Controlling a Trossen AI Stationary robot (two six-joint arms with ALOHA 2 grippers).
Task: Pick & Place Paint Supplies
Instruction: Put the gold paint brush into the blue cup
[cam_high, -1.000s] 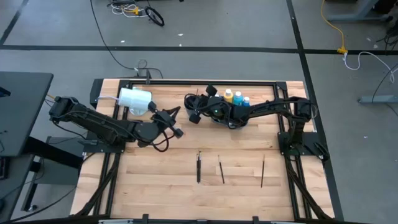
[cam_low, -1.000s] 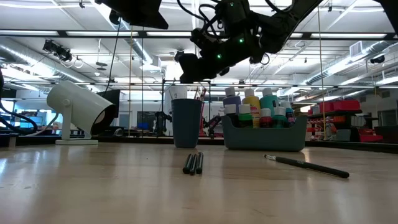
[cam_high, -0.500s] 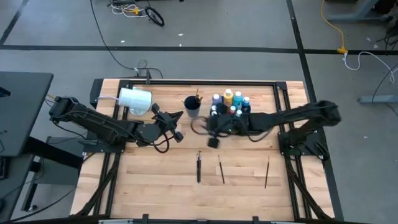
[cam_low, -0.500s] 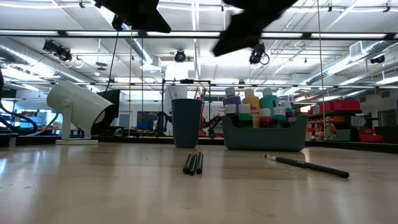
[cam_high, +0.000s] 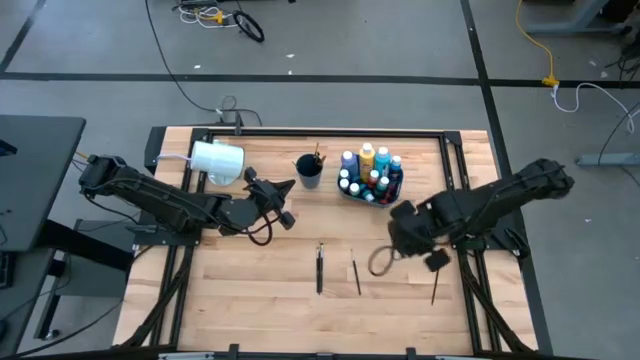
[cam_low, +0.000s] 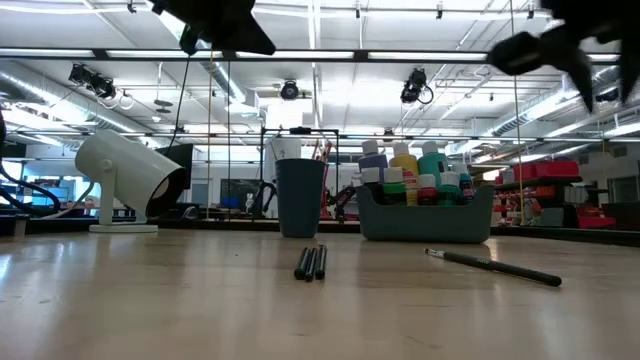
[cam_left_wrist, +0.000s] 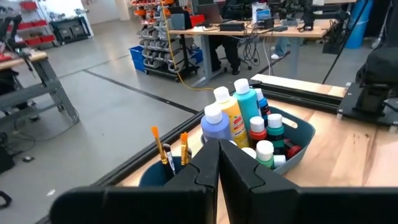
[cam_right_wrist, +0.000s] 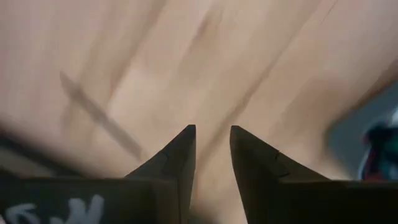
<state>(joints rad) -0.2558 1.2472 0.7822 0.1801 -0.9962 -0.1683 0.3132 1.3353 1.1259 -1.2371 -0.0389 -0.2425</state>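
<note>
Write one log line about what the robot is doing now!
right gripper: open, empty, above brush | left gripper: shut, waiting near cup | bottles: in bin

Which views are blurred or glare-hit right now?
Right wrist view: heavy motion blur; the table is smeared and a brush is only a dark streak. Low view: ceiling lights glare behind the bin, and the right gripper is a blurred silhouette. High view: soft around the right gripper. Left wrist view: sharp on the bottles.
</note>
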